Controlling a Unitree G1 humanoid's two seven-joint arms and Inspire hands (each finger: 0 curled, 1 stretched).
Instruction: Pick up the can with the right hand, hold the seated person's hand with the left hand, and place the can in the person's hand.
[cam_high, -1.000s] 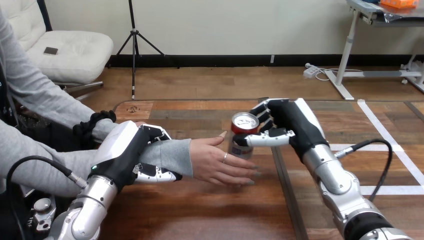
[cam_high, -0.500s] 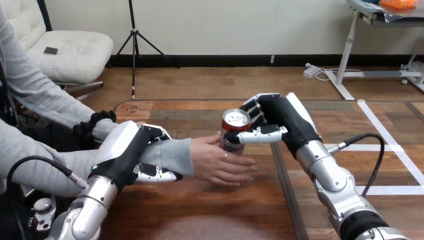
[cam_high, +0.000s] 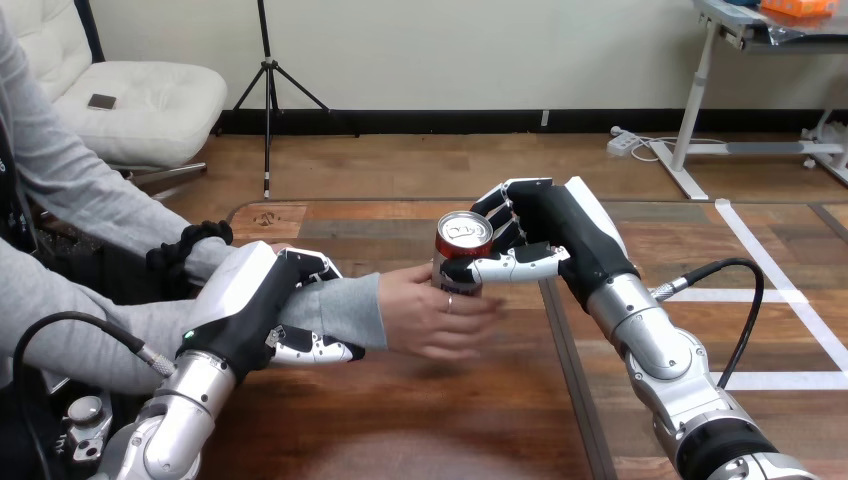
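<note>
Wooden table (cam_high: 420, 420), mid-handover: the robot's right hand (cam_high: 545, 240) wraps fingers and thumb round the middle of a red-and-silver aluminium drinks can (cam_high: 460, 255), upright at the person's hand (cam_high: 435, 320) in the centre of the scene; whether can and palm touch is unclear. Left hand (cam_high: 250, 300) curls round the person's grey-sleeved wrist (cam_high: 335, 310), further left. Thin-walled and smooth, the can would likely dent under a hard squeeze or slip under a weak one; a mid-body hold suits. Its contents cannot be seen.
</note>
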